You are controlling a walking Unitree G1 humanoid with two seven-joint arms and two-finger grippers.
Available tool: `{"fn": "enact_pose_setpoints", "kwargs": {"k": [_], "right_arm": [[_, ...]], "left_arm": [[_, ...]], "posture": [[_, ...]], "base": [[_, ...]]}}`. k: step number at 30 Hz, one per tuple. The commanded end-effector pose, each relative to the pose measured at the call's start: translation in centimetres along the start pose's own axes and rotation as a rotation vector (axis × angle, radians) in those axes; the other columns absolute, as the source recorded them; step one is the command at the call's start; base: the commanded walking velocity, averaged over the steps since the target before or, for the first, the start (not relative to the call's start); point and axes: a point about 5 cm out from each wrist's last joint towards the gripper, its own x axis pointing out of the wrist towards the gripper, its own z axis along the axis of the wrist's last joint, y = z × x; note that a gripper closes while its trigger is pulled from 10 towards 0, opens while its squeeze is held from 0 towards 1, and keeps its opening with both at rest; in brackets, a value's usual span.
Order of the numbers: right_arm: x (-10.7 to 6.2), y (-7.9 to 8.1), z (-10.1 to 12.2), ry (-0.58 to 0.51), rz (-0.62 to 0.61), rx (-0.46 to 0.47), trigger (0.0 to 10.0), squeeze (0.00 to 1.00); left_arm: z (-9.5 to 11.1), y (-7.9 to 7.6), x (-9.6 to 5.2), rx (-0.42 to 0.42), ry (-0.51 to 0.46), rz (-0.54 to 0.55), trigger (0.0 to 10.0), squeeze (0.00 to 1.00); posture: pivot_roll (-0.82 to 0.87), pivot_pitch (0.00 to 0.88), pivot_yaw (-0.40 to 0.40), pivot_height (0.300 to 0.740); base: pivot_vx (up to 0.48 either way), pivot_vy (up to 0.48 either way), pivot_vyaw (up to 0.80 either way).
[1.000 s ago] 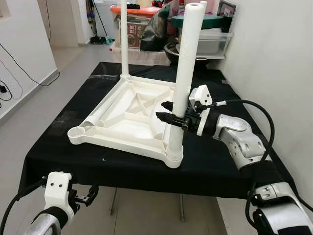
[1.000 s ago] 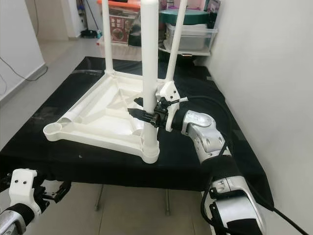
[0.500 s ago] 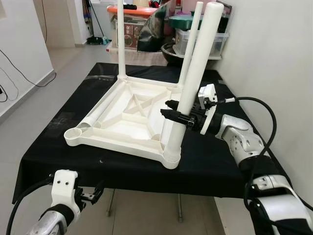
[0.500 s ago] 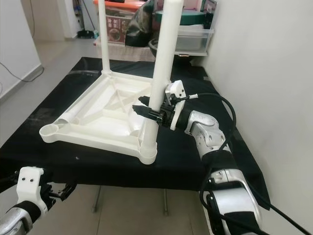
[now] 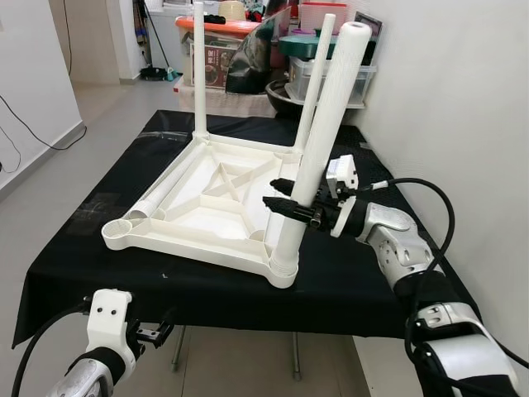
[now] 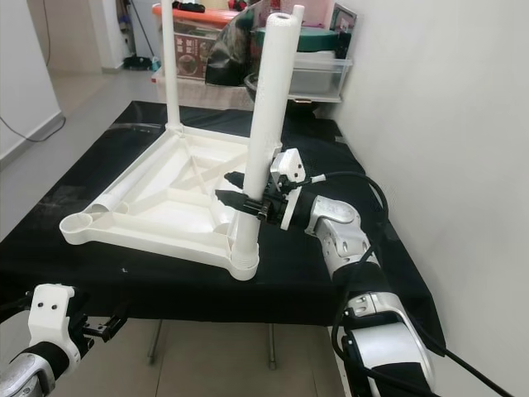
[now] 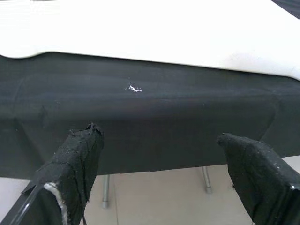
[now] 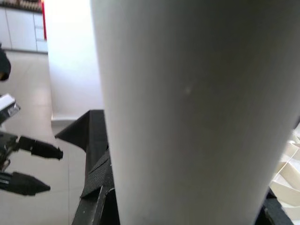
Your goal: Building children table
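White plastic children's table top (image 5: 211,203) lies upside down on a work table covered w/ black cloth (image 5: 99,240), ribbed underside facing up. Near-right corner socket holds a white tube leg (image 5: 318,136); leg leans off vertical, top tilted toward the right and away from the robot. Two more legs stand in the far corners: far-left leg (image 5: 198,66) upright, far-right leg (image 5: 314,78) partly hidden behind the leaning one. Near-left corner socket (image 5: 121,232) is open, no leg in it. A fourth white tube (image 5: 161,194) lies flat along the left edge of the top.

Right gripper (image 5: 285,205) reaches in from the right at the lower part of the leaning leg. One black finger each side of the tube, closed against it, so leg is gripped between them. Right wrist view: leg surface very close, white, w/ dark finger edges (image 8: 96,206) at the frame's lower corners.

Left gripper (image 5: 153,332) hangs low, below the near edge of the cloth, well apart from the table top. Left wrist view: its two fingers (image 7: 77,159) spread wide, nothing between them; cloth drape and the white edge of the top ahead.

Background: storage bins (image 5: 331,70) and a dark bag (image 5: 252,58) behind the work table; white wall on the right.
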Motion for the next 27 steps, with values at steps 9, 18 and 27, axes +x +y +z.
{"fn": "enact_pose_setpoints", "kwargs": {"k": [9,18,27], "right_arm": [[0.5,1.9,-3.6,0.198,0.078,-0.011,0.0,0.0],[0.8,2.0,-3.9,0.202,0.07,0.063,0.0,0.0],[-0.8,-0.7,-8.4,0.411,-0.819,0.297,0.0,0.0]], "left_arm": [[-0.6,-0.5,0.2,-0.012,0.013,-0.005,10.0,0.0],[-0.7,-0.7,0.4,-0.018,0.015,-0.005,10.0,0.0],[-1.1,-0.8,0.3,-0.028,0.019,0.013,10.0,0.0]], "posture": [[0.1,0.0,-0.089,0.74],[0.09,0.0,-0.096,0.74],[0.08,0.0,-0.104,0.74]], "base": [[0.0,0.0,0.0],[0.0,0.0,0.0],[0.0,0.0,0.0]]}}
